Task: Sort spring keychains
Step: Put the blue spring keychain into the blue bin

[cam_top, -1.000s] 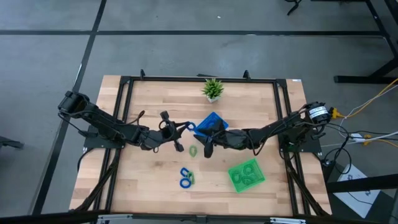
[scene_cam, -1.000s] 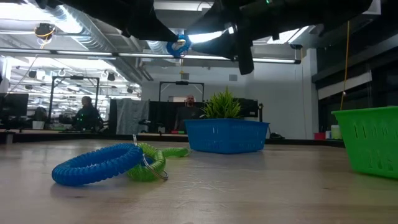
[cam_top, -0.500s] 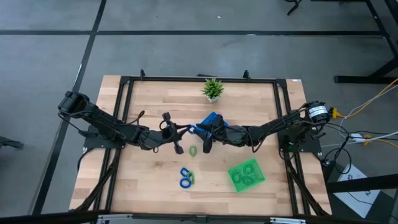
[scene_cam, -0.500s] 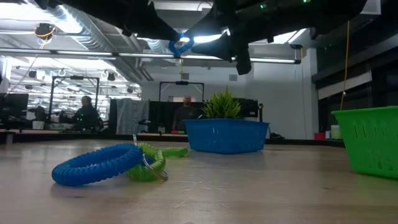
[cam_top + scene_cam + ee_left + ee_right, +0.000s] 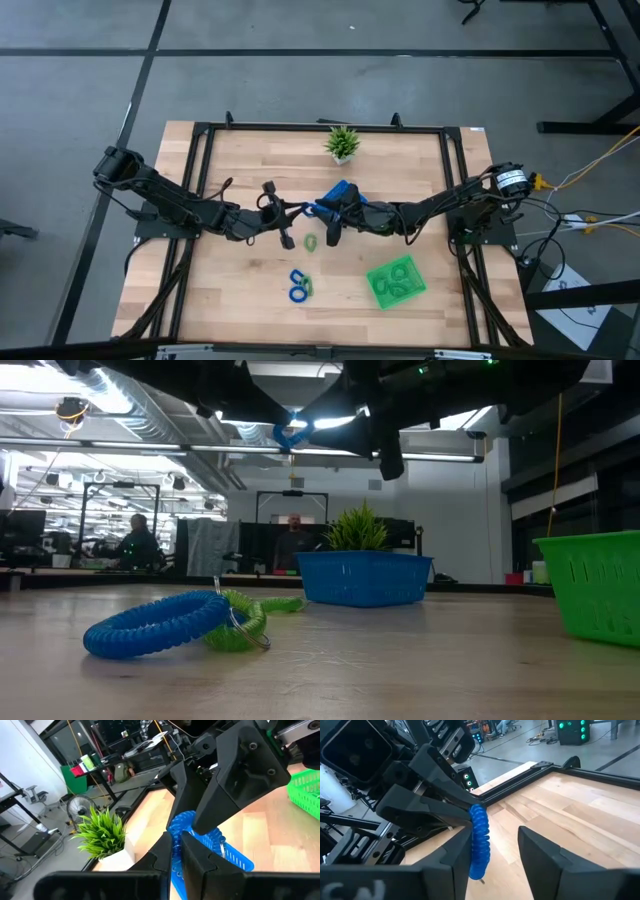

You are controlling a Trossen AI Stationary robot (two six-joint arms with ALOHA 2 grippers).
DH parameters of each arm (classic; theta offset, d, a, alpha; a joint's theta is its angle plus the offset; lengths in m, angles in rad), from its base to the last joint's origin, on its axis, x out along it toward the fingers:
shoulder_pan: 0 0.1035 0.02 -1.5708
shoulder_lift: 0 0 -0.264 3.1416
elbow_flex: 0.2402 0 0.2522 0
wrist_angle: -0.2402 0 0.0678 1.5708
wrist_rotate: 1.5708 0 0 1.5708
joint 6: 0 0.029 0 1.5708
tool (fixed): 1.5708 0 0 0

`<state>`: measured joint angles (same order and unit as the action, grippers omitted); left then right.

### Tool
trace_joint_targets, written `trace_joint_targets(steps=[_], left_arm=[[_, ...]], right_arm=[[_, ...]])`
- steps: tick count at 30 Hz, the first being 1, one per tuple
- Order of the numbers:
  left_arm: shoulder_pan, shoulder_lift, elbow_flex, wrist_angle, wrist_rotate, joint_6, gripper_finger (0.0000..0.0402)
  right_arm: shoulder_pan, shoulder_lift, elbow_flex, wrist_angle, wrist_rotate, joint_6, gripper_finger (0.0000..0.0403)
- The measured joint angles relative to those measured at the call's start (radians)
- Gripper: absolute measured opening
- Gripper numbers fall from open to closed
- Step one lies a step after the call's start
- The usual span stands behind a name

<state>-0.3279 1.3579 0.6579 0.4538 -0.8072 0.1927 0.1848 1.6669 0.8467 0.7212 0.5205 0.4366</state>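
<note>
Right wrist view shows the right gripper (image 5: 490, 852) with its fingers spread wide either side of a bright blue spring keychain (image 5: 479, 840), not yet closed on it. That coil hangs from the left gripper (image 5: 176, 851), whose fingers are pinched together on it, so the two tools meet tip to tip above the table, just beside the blue tray (image 5: 343, 193). It looks like a hand-over in mid-air.

Just below the grippers, a lone light green keychain (image 5: 311, 243) lies on the wood. Farther toward the front edge, a blue keychain (image 5: 155, 626) and a green keychain (image 5: 243, 622) lie touching, tangled as a pair. Off to the right arm's side, the green tray (image 5: 396, 281) already holds several green coils.

Sorting seems well along: as I judge it, the held blue coil and three loose ones remain. Each coil is a tight plastic spiral closed into a loop.
</note>
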Motion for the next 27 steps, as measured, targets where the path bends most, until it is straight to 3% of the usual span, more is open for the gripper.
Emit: trace_joint_targets(steps=[15, 27], left_arm=[[0.0, 0.0, 0.0, 0.0, 0.017, -0.015, 0.0027], [0.0, 0.0, 0.0, -0.004, -0.011, -0.058, 0.0132]], right_arm=[[0.0, 0.0, 0.0, -0.009, -0.051, -0.025, 0.0017], [0.0, 0.0, 0.0, -0.068, -0.071, 0.0, 0.0016]])
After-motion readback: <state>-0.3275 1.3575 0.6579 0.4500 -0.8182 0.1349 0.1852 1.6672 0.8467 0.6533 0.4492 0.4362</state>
